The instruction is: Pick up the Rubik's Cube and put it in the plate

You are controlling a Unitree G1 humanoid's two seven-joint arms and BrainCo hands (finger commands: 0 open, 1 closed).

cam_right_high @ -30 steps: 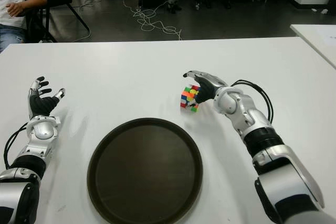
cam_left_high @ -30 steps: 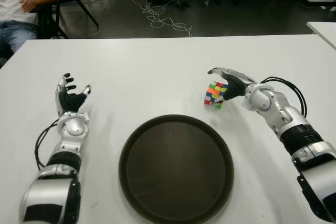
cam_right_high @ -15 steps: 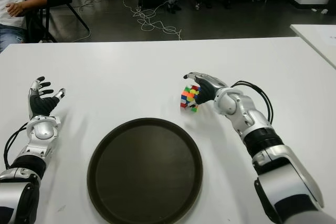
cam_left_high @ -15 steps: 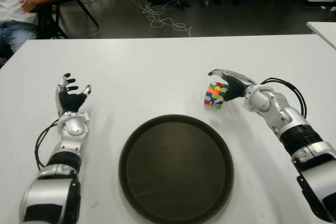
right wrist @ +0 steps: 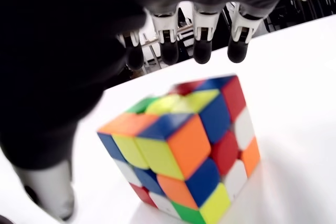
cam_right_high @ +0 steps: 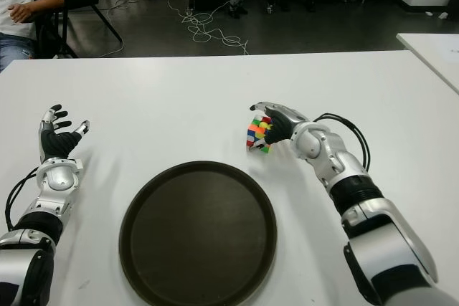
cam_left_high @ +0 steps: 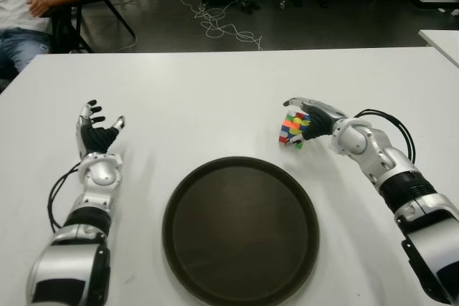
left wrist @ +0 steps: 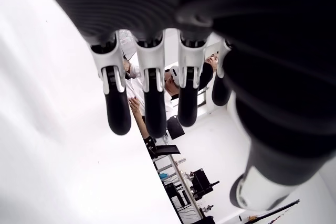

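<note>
The Rubik's Cube [cam_left_high: 290, 128] stands tilted on the white table [cam_left_high: 208, 98], just beyond the right rim of the dark round plate [cam_left_high: 240, 231]. My right hand [cam_left_high: 296, 118] cups it from the right. Its fingers [right wrist: 202, 51] stretch out over the cube's top [right wrist: 184, 140] without closing, and the thumb [right wrist: 52, 195] hangs low beside it. I see no firm grasp. The plate holds nothing. My left hand [cam_left_high: 97, 132] shows at the table's left, palm up with fingers [left wrist: 152, 108] spread and nothing in them.
A seated person [cam_left_high: 29, 5] and a chair are beyond the table's far left corner. Cables [cam_left_high: 222, 26] lie on the floor behind. Another white table's corner [cam_left_high: 441, 37] shows at the far right.
My right hand has crept slightly left and closer around the cube, which has stayed where it was. The left hand has stayed still.
</note>
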